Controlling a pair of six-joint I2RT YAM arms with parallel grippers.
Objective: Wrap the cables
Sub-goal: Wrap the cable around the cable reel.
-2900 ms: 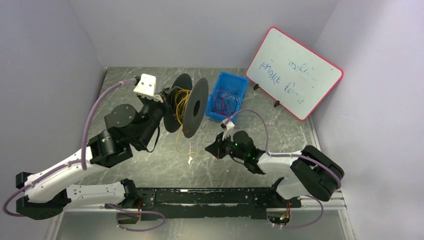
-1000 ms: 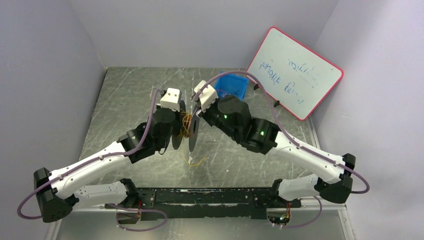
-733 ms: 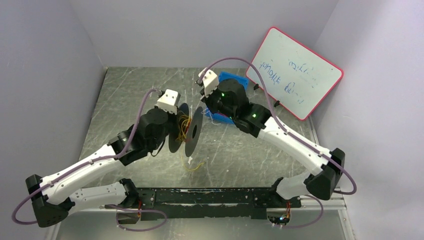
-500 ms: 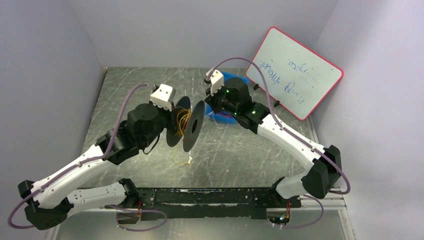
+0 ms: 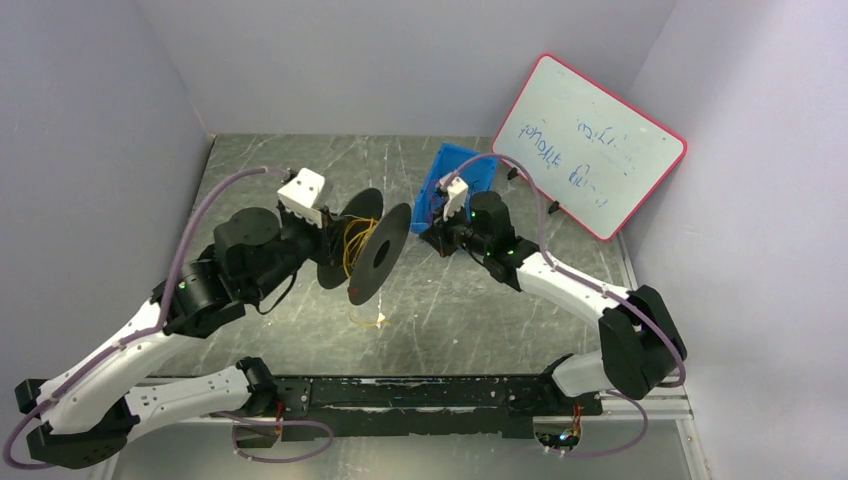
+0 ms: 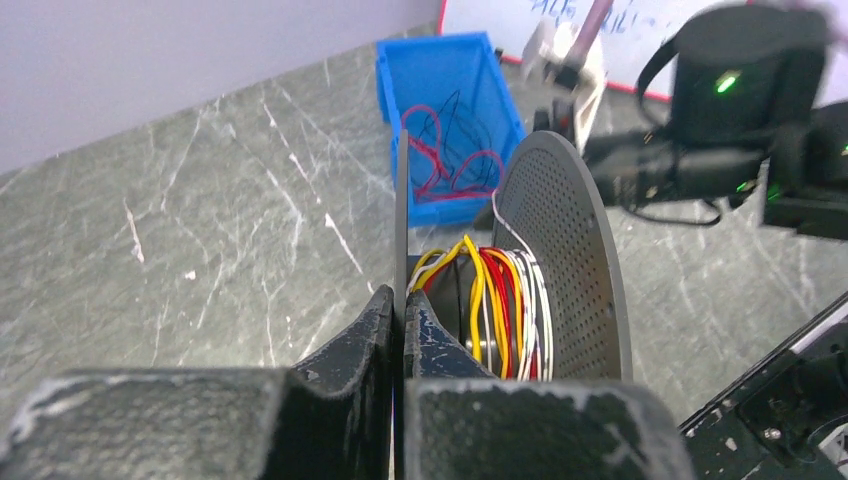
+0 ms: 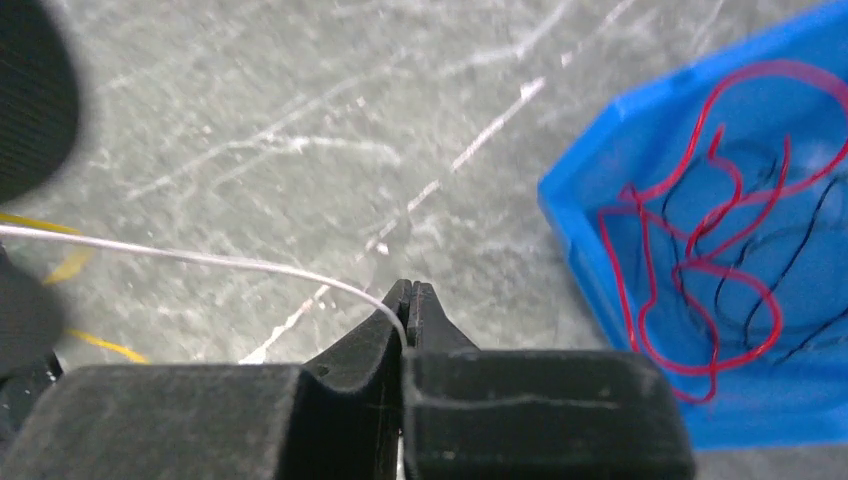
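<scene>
The left end effector (image 6: 398, 310) is clamping the thin near flange of the spool (image 6: 565, 250), keeping it raised over the counter (image 5: 480, 310), seemingly so the hub is turning free for winding. The cables (image 6: 490, 300), yellow, red and white, are lying coiled there. The right end effector (image 7: 408, 300) is pinching a white strand (image 7: 200, 258) running toward the spool, just beside the blue bin (image 7: 572, 225) holding red and dark ones. Since half a second ago, the right arm has been dropping toward the bin while the left is drawing back.

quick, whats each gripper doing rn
Left gripper: closed on the near flange of the spool.
Right gripper: closed, pinching the white cable.
</scene>
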